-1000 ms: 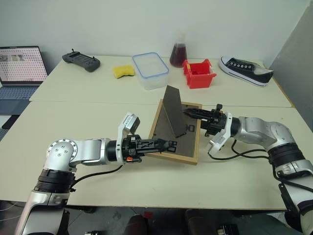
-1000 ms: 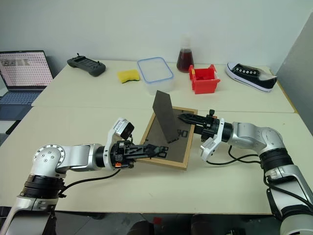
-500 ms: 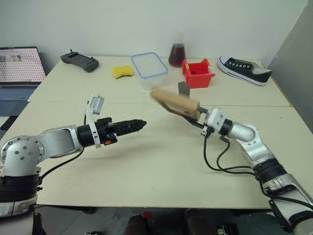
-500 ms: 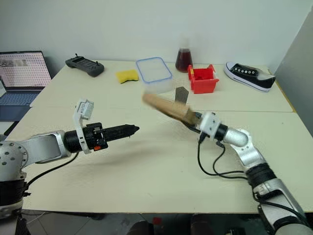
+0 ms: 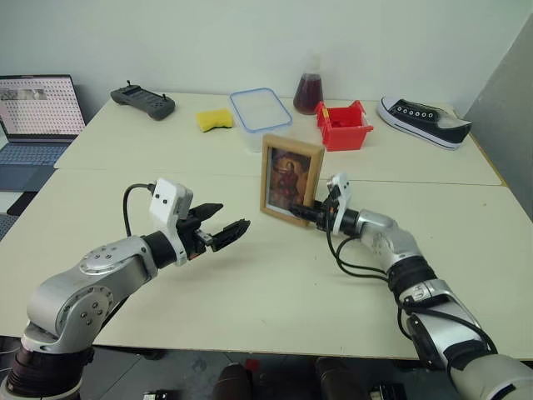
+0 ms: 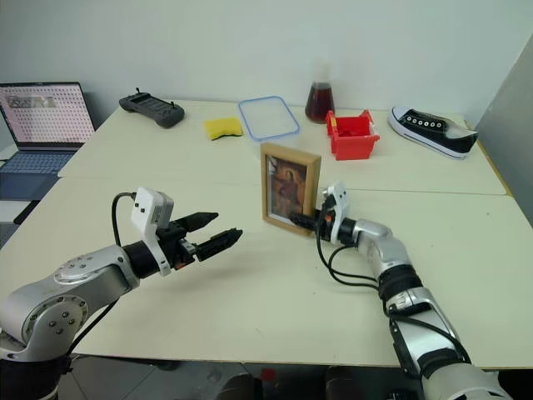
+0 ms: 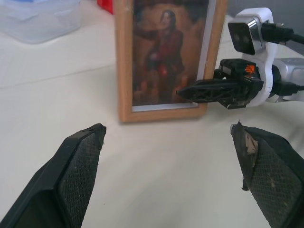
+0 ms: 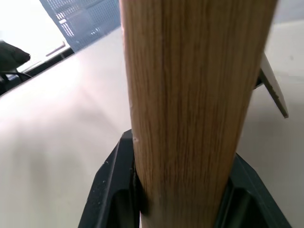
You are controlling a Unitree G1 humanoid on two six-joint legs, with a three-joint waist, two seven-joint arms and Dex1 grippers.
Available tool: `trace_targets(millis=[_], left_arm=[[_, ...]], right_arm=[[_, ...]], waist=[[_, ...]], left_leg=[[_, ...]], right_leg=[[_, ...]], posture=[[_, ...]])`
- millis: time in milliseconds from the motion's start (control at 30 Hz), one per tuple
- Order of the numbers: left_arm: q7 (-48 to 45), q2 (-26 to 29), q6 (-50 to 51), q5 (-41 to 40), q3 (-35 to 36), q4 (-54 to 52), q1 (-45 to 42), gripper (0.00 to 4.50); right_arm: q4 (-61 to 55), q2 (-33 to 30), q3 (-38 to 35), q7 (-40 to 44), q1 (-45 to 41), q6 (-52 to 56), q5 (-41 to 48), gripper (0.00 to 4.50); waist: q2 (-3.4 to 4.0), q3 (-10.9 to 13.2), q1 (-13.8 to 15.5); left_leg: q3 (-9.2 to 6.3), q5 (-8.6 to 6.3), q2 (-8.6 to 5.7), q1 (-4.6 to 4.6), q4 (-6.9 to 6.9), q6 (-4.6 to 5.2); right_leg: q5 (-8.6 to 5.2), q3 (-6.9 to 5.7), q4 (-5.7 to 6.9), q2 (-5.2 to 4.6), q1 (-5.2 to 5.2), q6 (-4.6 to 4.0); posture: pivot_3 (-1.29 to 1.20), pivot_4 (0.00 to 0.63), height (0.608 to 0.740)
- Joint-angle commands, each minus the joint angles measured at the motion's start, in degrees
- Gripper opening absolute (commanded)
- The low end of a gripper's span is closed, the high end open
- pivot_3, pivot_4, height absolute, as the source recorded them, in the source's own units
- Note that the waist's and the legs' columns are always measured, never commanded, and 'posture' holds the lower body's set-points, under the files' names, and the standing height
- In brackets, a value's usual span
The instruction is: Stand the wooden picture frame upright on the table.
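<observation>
The wooden picture frame (image 5: 291, 180) stands upright near the middle of the table (image 5: 275, 283), its reddish-brown portrait facing me and its lower edge at the tabletop. My right gripper (image 5: 305, 214) is shut on the frame's lower right edge; in the right wrist view the light wood edge (image 8: 185, 95) fills the space between the fingers (image 8: 111, 190). My left gripper (image 5: 233, 216) hovers open to the left of the frame, apart from it. In the left wrist view its fingers (image 7: 78, 164) spread wide with the frame (image 7: 164, 57) ahead.
Along the far side of the table sit a laptop (image 5: 33, 117), a black controller (image 5: 143, 102), a yellow sponge (image 5: 213, 120), a clear lidded container (image 5: 260, 112), a flask of dark liquid (image 5: 306, 90), a red bin (image 5: 342, 125) and a sneaker (image 5: 425, 121).
The frame lay face down, held by my right gripper only. My left gripper opened and drew back left. My right gripper lifted the frame, turned it and brought it down upright.
</observation>
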Motion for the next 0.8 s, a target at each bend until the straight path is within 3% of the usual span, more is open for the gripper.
trace_targets(millis=[33,100,300,500,633,800], left_arm=[[-2.18,-0.60,-1.44,1.57,1.93,-0.30,-0.31,4.50],[-3.24,-0.79,-1.46,2.46,1.80,0.73,-0.47,4.50],[-7.45,-0.48,-1.48,4.97,1.43,5.27,-3.67,4.50],[-11.67,0.83,-2.46,9.84,0.16,10.15,-7.13,4.50],[-15.66,2.14,-4.80,14.43,-0.82,15.77,-10.82,4.50],[-22.30,3.61,-6.57,17.97,-2.74,22.47,-16.85,4.50]], right_arm=[[-3.18,0.36,-1.03,1.87,1.81,-2.50,-2.18,1.32],[-4.51,0.68,-1.32,1.92,2.93,-2.42,-2.67,1.32],[-12.63,-1.36,-3.18,1.89,7.15,1.46,-2.47,2.97],[-27.33,-12.04,-5.82,1.69,15.99,5.54,-3.23,4.37],[-42.27,-20.54,-10.06,0.07,21.86,13.05,-1.16,4.48],[-58.41,-23.72,-14.71,-3.94,23.36,26.47,7.83,4.48]], waist=[[0.00,0.00,-0.05],[0.00,0.00,-0.05],[0.00,0.00,0.12],[0.00,0.00,0.71],[0.05,0.04,0.71],[0.05,0.03,0.06]], left_leg=[[0.00,0.00,0.00,0.01,0.00,0.00],[-0.02,0.00,0.00,0.03,0.01,0.00],[-0.06,0.00,0.00,0.02,0.00,0.00],[-0.06,0.00,-0.03,-0.02,0.01,0.01],[-0.07,-0.01,-0.01,-0.01,0.00,0.02],[-0.07,-0.01,0.05,0.07,-0.02,0.03]], right_leg=[[0.00,0.00,0.02,0.00,0.00,0.00],[0.00,-0.02,0.04,0.00,0.03,0.00],[0.00,-0.07,0.03,0.01,0.03,0.00],[0.00,-0.08,-0.04,-0.01,0.05,0.01],[0.00,-0.06,0.00,0.05,0.03,0.00],[0.00,0.00,0.03,0.18,0.04,0.00]], posture=[[0.00,0.150,0.740],[0.00,0.150,0.740],[0.00,0.150,0.740],[0.00,0.150,0.740],[0.00,0.150,0.740],[0.00,0.150,0.740]])
